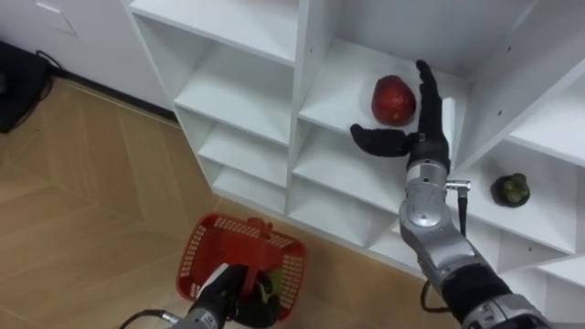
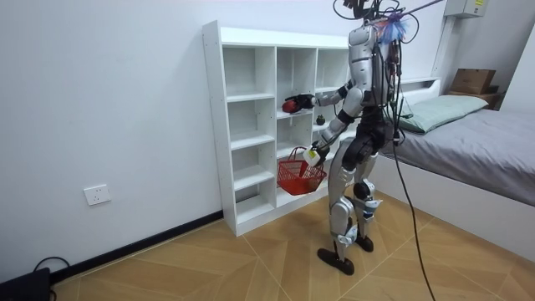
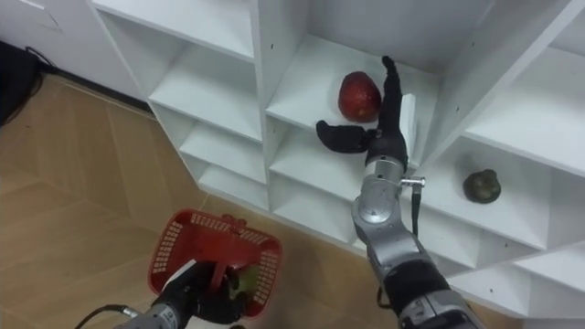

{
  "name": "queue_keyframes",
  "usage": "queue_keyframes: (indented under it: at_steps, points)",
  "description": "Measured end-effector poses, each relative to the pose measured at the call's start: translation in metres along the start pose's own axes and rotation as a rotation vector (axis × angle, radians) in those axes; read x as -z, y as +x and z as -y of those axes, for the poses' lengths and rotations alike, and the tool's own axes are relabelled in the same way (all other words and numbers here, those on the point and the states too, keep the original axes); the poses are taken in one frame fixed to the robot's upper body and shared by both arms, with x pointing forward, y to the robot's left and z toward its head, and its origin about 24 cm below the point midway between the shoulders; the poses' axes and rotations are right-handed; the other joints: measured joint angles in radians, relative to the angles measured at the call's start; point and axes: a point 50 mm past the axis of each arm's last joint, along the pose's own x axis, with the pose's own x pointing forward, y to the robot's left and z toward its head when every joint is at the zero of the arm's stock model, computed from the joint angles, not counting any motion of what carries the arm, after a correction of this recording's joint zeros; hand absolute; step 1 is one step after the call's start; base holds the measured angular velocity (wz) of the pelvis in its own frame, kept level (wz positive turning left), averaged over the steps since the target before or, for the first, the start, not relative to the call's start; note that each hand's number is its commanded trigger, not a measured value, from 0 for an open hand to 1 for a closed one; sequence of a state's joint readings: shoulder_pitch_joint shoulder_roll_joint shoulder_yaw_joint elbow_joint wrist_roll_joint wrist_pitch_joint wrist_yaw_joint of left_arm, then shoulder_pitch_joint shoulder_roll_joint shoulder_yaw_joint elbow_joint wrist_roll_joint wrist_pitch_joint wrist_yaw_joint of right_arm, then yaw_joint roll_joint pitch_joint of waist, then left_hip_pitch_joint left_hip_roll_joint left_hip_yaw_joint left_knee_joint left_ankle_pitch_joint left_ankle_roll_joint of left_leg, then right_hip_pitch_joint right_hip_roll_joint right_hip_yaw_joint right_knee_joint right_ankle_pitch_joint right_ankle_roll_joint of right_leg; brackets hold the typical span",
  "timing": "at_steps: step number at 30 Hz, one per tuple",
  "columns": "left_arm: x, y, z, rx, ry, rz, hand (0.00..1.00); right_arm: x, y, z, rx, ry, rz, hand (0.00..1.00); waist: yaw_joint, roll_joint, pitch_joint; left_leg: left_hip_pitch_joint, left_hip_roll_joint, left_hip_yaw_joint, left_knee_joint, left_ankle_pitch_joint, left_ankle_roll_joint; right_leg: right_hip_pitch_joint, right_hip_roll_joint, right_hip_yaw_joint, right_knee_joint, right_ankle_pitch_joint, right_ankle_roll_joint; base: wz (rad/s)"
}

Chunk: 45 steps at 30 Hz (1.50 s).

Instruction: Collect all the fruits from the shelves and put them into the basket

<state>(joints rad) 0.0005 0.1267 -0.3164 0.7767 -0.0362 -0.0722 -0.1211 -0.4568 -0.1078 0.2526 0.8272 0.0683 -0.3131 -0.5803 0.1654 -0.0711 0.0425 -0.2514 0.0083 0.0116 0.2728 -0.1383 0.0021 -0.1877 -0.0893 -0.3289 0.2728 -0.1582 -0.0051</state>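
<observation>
A red fruit (image 1: 392, 100) lies on an upper shelf of the white closet (image 1: 311, 55). My right hand (image 1: 428, 137) is open against it, with straight fingers up along the fruit's right side and the thumb spread out below it. A dark green fruit (image 1: 511, 189) sits in the compartment to the right, one shelf lower. My left hand (image 1: 228, 294) is shut on the handle of a red basket (image 1: 194, 247) that hangs low in front of the closet. Something greenish (image 1: 268, 291) lies inside the basket. In the room view I stand upright facing the closet (image 2: 251, 125), with the basket (image 2: 299, 174) at hip height.
Upright closet dividers (image 1: 309, 64) flank the red fruit's compartment. Wooden floor (image 1: 82, 201) spreads to my left. A bed (image 2: 476, 142) stands behind me on the room view's right. A dark object (image 1: 14, 78) lies by the wall at far left.
</observation>
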Motion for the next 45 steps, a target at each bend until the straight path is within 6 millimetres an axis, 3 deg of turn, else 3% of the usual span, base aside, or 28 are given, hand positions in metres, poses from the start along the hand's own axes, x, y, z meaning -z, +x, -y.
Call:
queue_keyframes:
  at_steps: [2,24,37,45]
  points:
    - [-0.002,0.001,0.0,0.001,0.003,0.004,1.0,0.0,0.002,0.003,0.017,-0.003,-0.001,1.0,0.0,0.001,-0.0002,0.0,0.0,0.001,0.0,0.0,0.0,0.0,0.0,0.001,0.0,0.0,0.0,0.0]
    - [0.01,0.001,-0.005,0.03,0.009,-0.061,1.0,-0.003,0.009,0.009,0.055,-0.017,0.002,1.0,0.012,0.001,-0.0012,0.0,0.0,0.006,-0.014,0.001,0.001,-0.005,0.003,0.013,-0.008,0.0,0.0,0.0]
    - [0.003,0.005,-0.003,0.025,-0.001,-0.04,1.0,-0.005,0.009,0.007,0.037,-0.01,0.011,1.0,0.008,0.004,-0.0005,0.0,-0.001,0.009,-0.012,0.002,0.002,-0.011,0.002,0.027,0.0,0.0,0.0,-0.01]
    - [-0.009,0.009,-0.004,0.005,0.004,0.01,1.0,-0.008,0.006,0.001,-0.035,-0.008,0.04,1.0,0.001,0.015,-0.0049,-0.006,0.001,0.016,-0.007,0.002,0.002,-0.028,0.001,0.035,0.016,0.0,0.0,-0.02]
